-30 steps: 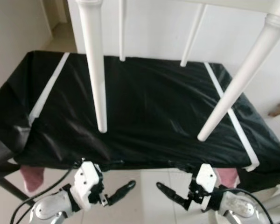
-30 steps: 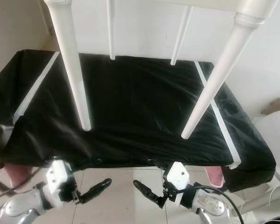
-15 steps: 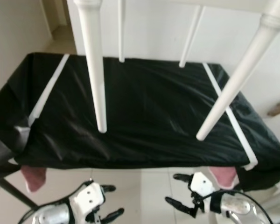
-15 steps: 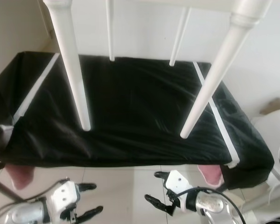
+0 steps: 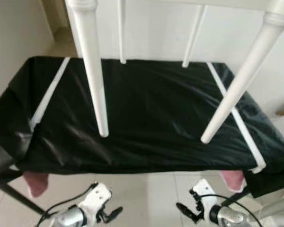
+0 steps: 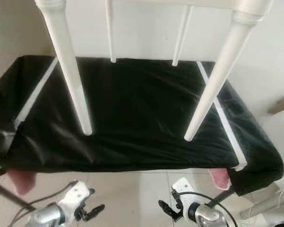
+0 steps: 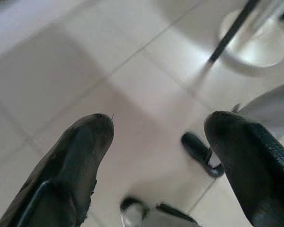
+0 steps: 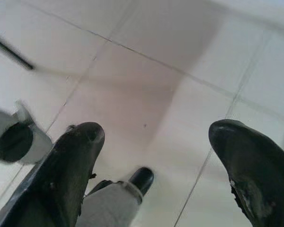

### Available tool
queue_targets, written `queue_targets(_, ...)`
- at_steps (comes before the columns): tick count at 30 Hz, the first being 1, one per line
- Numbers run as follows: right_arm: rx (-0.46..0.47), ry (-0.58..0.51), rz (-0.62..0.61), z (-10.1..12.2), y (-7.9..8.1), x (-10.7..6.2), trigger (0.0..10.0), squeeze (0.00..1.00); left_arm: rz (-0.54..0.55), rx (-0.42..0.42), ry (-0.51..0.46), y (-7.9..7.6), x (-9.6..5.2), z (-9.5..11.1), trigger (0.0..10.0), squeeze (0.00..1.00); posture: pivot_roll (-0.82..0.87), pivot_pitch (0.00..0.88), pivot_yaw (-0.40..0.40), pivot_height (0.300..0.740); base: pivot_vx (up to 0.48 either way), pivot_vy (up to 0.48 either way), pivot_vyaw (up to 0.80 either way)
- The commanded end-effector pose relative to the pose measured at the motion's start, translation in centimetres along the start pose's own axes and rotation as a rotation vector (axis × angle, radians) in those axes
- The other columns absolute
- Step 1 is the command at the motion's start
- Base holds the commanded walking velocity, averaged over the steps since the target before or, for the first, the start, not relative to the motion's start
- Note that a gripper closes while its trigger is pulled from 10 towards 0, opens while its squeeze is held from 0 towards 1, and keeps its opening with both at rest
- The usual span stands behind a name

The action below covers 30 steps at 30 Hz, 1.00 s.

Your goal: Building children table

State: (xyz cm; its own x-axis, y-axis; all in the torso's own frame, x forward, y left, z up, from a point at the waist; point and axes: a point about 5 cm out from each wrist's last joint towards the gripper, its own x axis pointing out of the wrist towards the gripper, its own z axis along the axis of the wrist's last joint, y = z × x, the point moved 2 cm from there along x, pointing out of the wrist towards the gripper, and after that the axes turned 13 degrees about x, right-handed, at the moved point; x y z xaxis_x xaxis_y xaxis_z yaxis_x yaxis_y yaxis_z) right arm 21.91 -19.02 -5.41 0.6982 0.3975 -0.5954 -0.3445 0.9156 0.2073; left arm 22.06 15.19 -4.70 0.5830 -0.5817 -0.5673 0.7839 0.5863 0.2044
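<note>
Children's table point(image 5: 95, 71), white with four tapering legs, stands in front of you on the black-covered bench point(image 5: 151, 118): the two near legs come down onto the black sheet toward its front, and the two thinner-looking far legs touch it near the back edge by the white wall. You see only the legs and a strip of the white underside at the top of the eye views. White tape strips point(image 5: 48, 94) run front to back along both sides of the black sheet, and pink pads point(image 5: 35, 182) show under the bench's front corners. Your left pincer point(image 5: 109, 215) hangs low at the bottom left, below the bench's front edge and over the pale tiled floor point(image 5: 146, 198); its wrist view shows the two black fingers point(image 7: 80, 156) spread wide apart with nothing between them. Your right pincer point(image 5: 185, 213) sits low at the bottom right, also clear of the bench, and its fingers point(image 8: 71, 161) are likewise parted wide over the tiles, empty.
</note>
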Motion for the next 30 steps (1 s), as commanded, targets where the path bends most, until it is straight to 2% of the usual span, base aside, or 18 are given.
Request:
queue_targets(1, 0.05, 0.02, -0.096, -1.2, -0.7, -0.2, 10.0, 0.0, 0.045, -0.066, 0.098, 0.0, -0.1, -1.8, 10.0, 0.0, 0.02, 0.06, 0.004, 0.74, 0.0, 0.0, 0.0)
queue_targets(6, 0.132, 0.054, -0.161, -2.5, -1.0, -0.2, 10.0, 0.0, 0.086, -0.11, 0.173, 0.1, -0.1, -3.0, 10.0, 0.0, 0.0, 0.055, 0.012, 0.74, 0.0, 0.0, 0.0)
queue_targets(7, 0.154, 0.072, -0.195, -3.1, -1.1, -0.3, 10.0, 0.0, 0.105, -0.153, 0.213, -0.1, -0.2, -3.6, 10.0, 0.0, 0.0, 0.053, 0.016, 0.74, 0.0, 0.0, 0.0)
queue_targets(8, 0.154, 0.072, -0.195, -3.1, -1.1, -0.3, 10.0, 0.0, 0.105, -0.153, 0.213, -0.1, -0.2, -3.6, 10.0, 0.0, 0.0, 0.053, 0.016, 0.74, 0.0, 0.0, 0.0)
queue_targets(9, 0.178, 0.095, -0.281, -4.0, -1.7, -0.6, 10.0, 0.0, 0.139, -0.205, 0.283, -0.4, -0.3, -4.7, 10.0, 0.0, 0.0, 0.05, 0.02, 0.74, 0.0, 0.0, 0.0)
queue_targets(10, 0.184, 0.102, -0.323, -4.3, -2.0, -0.8, 10.0, 0.0, 0.153, -0.216, 0.312, -0.5, -0.4, -5.0, 10.0, 0.0, 0.0, 0.05, 0.02, 0.74, 0.0, 0.0, 0.0)
queue_targets(11, 0.184, 0.102, -0.323, -4.3, -2.0, -0.8, 10.0, 0.0, 0.153, -0.216, 0.312, -0.5, -0.4, -5.0, 10.0, 0.0, 0.0, 0.05, 0.02, 0.74, 0.0, 0.0, 0.0)
queue_targets(13, 0.22, 0.122, -0.403, -4.9, -2.6, -1.3, 10.0, 0.0, 0.167, -0.26, 0.333, -0.8, -0.4, -5.4, 10.0, 0.0, -0.01, 0.047, 0.021, 0.74, 0.0, 0.0, 0.0)
queue_targets(17, 0.299, 0.178, -0.496, -6.4, -3.2, -2.1, 10.0, 0.0, 0.234, -0.217, 0.396, -0.5, -0.4, -5.8, 10.0, 0.0, 0.0, 0.044, 0.022, 0.74, 0.0, 0.0, 0.0)
queue_targets(22, 0.325, 0.219, -0.547, -7.9, -3.2, -3.0, 10.0, 0.0, 0.273, -0.232, 0.454, -1.1, -0.2, -6.1, 10.0, 0.0, 0.0, 0.039, 0.022, 0.74, 0.0, 0.0, 0.0)
queue_targets(24, 0.365, 0.241, -0.589, -8.9, -3.2, -3.6, 10.0, 0.0, 0.242, -0.128, 0.476, -1.6, 0.2, -5.9, 10.0, 0.0, 0.0, 0.038, 0.024, 0.74, 0.0, 0.0, 0.0)
queue_targets(25, 0.43, 0.238, -0.618, -9.4, -3.1, -3.9, 10.0, 0.0, 0.202, -0.099, 0.468, -2.3, 0.7, -5.5, 10.0, 0.0, -0.01, 0.031, 0.024, 0.74, 0.0, 0.0, 0.0)
queue_targets(26, 0.43, 0.238, -0.618, -9.4, -3.1, -3.9, 10.0, 0.0, 0.202, -0.099, 0.468, -2.3, 0.7, -5.5, 10.0, 0.0, -0.01, 0.031, 0.024, 0.74, 0.0, 0.0, 0.0)
queue_targets(28, 0.494, 0.225, -0.637, -9.7, -3.0, -4.0, 10.0, 0.0, 0.177, -0.131, 0.451, -2.9, 1.1, -5.2, 10.0, 0.0, -0.01, 0.03, 0.022, 0.74, 0.0, 0.0, 0.0)
queue_targets(30, 0.504, 0.224, -0.638, -9.8, -2.9, -3.9, 10.0, 0.0, 0.181, -0.168, 0.439, -2.9, 1.3, -5.1, 10.0, 0.0, -0.02, 0.028, 0.012, 0.74, 0.0, 0.0, 0.0)
